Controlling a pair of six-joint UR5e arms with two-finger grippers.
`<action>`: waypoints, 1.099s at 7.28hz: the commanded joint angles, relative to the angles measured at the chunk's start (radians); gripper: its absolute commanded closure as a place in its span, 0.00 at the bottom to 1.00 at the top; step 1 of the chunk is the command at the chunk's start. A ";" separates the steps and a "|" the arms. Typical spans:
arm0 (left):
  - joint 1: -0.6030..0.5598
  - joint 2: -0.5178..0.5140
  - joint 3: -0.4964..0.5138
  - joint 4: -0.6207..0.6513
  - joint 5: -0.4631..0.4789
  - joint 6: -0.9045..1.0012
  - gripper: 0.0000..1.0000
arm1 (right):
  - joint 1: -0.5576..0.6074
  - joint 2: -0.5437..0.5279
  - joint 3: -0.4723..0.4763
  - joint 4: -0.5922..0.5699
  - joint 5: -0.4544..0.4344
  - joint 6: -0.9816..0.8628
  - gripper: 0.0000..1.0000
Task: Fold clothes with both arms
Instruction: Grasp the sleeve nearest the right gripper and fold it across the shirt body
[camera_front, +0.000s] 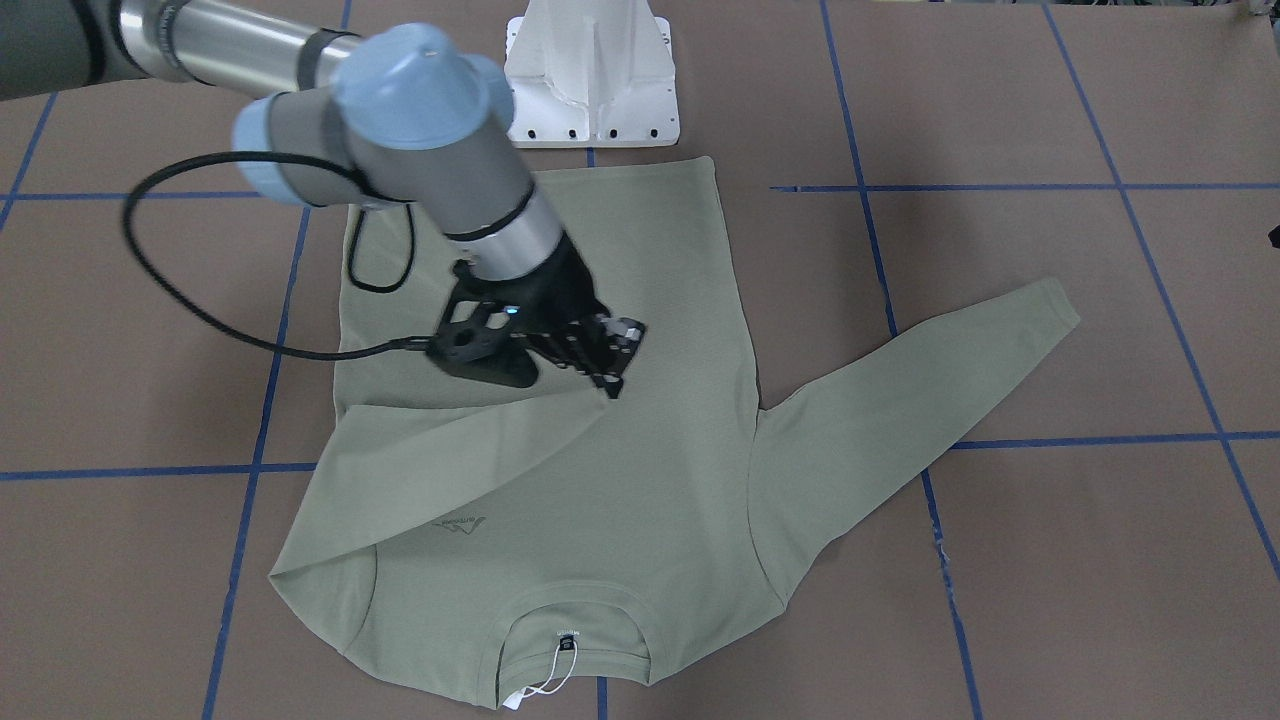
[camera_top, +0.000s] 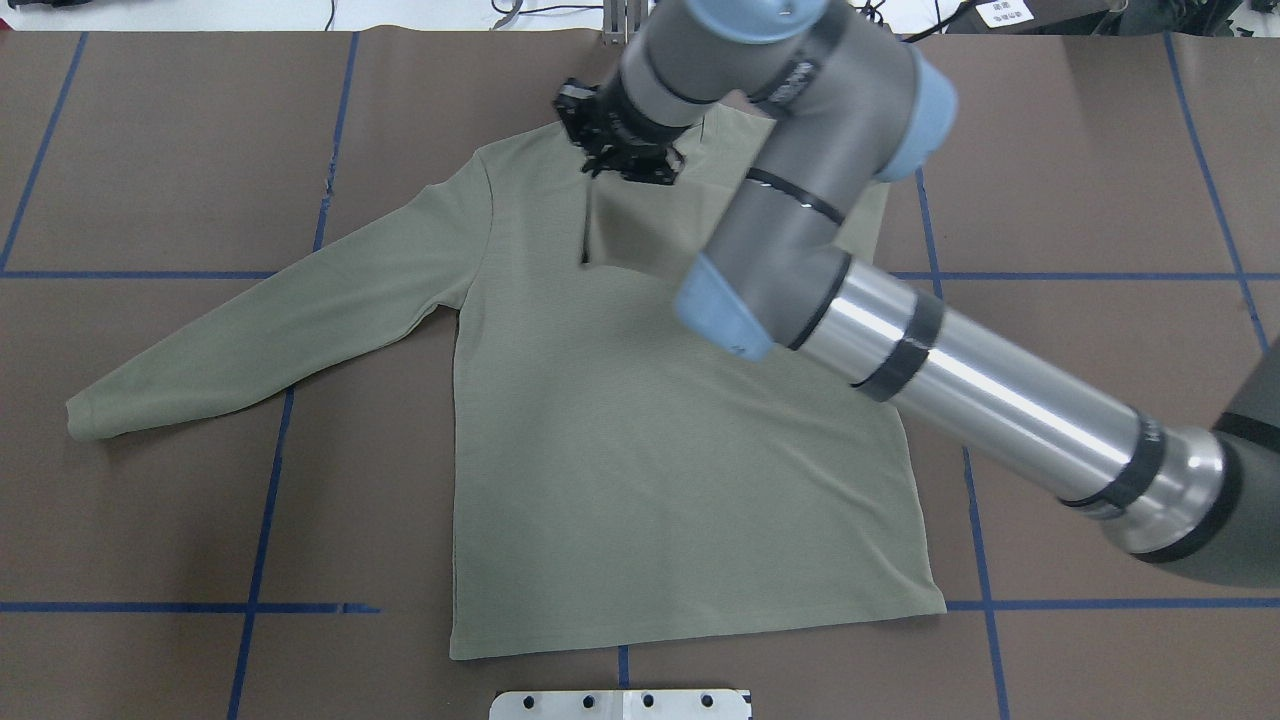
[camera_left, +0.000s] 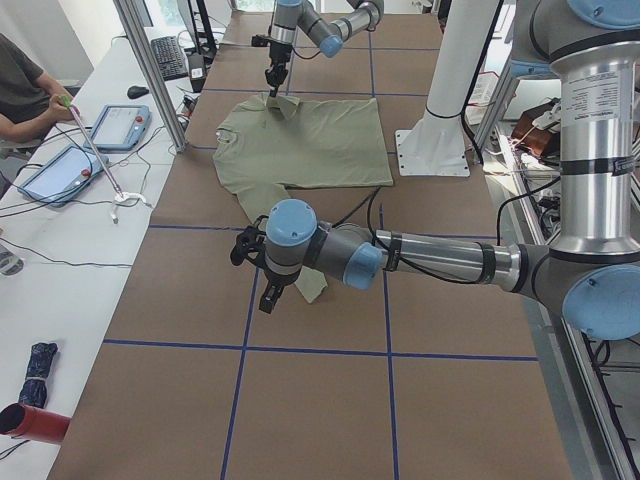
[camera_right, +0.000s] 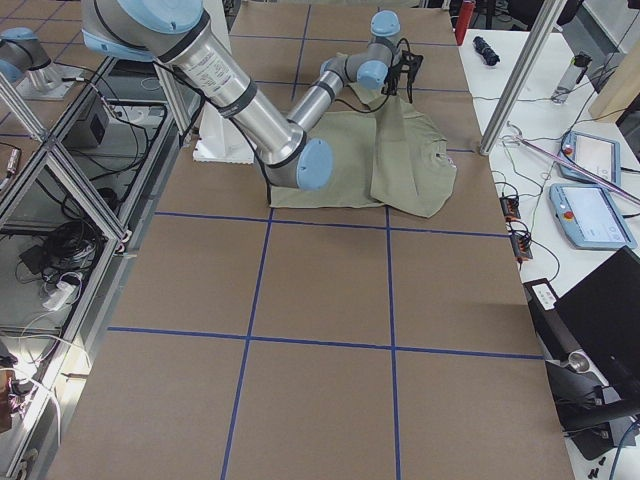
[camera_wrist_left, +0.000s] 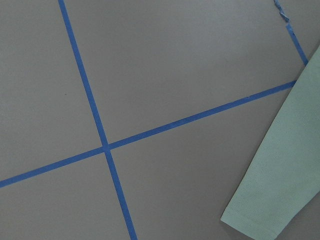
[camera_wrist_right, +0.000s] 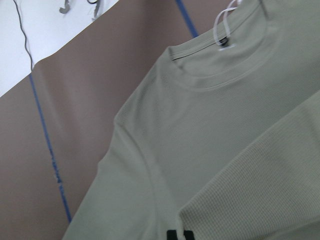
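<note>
— What lies around the shirt (camera_front: 640, 500)?
— It is spread chest-up on the brown table (camera_front: 1100, 560), among blue tape lines (camera_front: 1000, 187). The white pedestal (camera_front: 590, 80) stands just beyond its hem. A black cable (camera_front: 330, 352) loops out from the right arm (camera_front: 420, 130).
— Does anything block the view?
— In the overhead view that arm covers the collar and one shoulder.
— And the claws?
— The right gripper (camera_front: 612, 378) is clenched on one sleeve's cuff, which is folded in across the chest. The other sleeve lies out flat. The left gripper (camera_left: 270, 295) hovers near that flat cuff. It is open.
— Any writing?
— A tonal logo (camera_front: 462, 525) on the chest, a black neck label (camera_front: 566, 636), and a white tag (camera_front: 512, 700) on a string. None is legible.
</note>
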 joint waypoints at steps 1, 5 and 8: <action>0.000 0.001 -0.003 -0.001 0.000 0.000 0.00 | -0.100 0.136 -0.264 0.210 -0.137 0.019 1.00; 0.006 0.000 0.032 -0.001 0.000 -0.001 0.00 | -0.198 0.294 -0.464 0.226 -0.301 0.010 0.00; 0.107 -0.008 0.073 -0.012 -0.012 -0.240 0.00 | -0.150 0.201 -0.277 0.208 -0.220 0.021 0.00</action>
